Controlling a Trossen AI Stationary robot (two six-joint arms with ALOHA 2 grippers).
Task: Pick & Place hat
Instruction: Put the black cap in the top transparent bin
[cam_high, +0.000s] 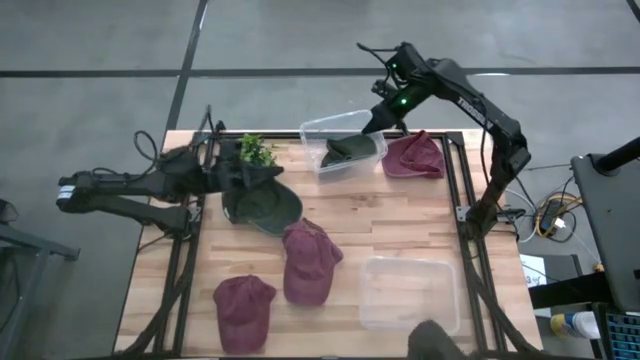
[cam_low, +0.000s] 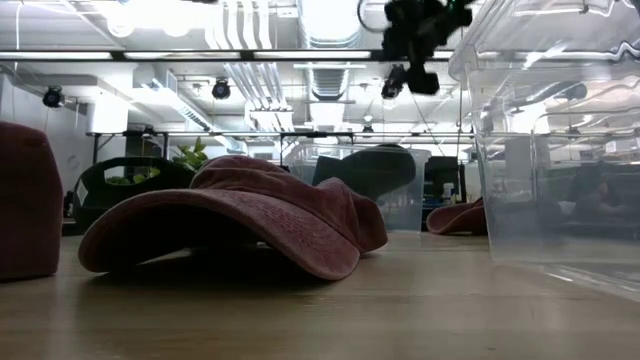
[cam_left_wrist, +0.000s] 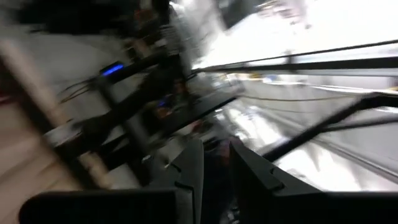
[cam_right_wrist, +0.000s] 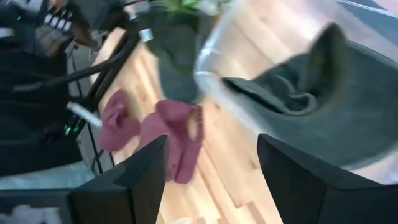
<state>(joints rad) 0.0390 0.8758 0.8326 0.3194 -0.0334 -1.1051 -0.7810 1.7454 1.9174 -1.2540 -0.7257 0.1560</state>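
The right gripper (cam_high: 375, 118) hangs above the clear plastic box (cam_high: 312, 132) at the far side of the wooden table (cam_high: 400, 215). Its two dark fingers (cam_right_wrist: 134, 180) are spread wide and hold nothing. Right below them a dark green soft cap (cam_high: 352, 150) lies inside that box, partly bunched up. I think the cap sits there because the box is its home, and the wide fingers look like they have let it go.

The left gripper (cam_high: 232, 175) is at the left side of the table, high above another dark green cap (cam_high: 262, 205) and a small leafy green plant (cam_high: 255, 151). Its fingers (cam_left_wrist: 189, 180) stand close together with only a thin gap. I cannot tell if they pinch anything.

Three dark red cloth caps wait on the wood: one (cam_high: 413, 156) near the far box, one (cam_high: 306, 262) in the middle, and one (cam_high: 243, 310) at the near left. A second clear empty box (cam_high: 408, 292) stands at the near right, maybe for these.

The table is pale wooden planks with a black frame. Around it is grey floor. The room behind is big, with bright lamps and pipes on the ceiling.
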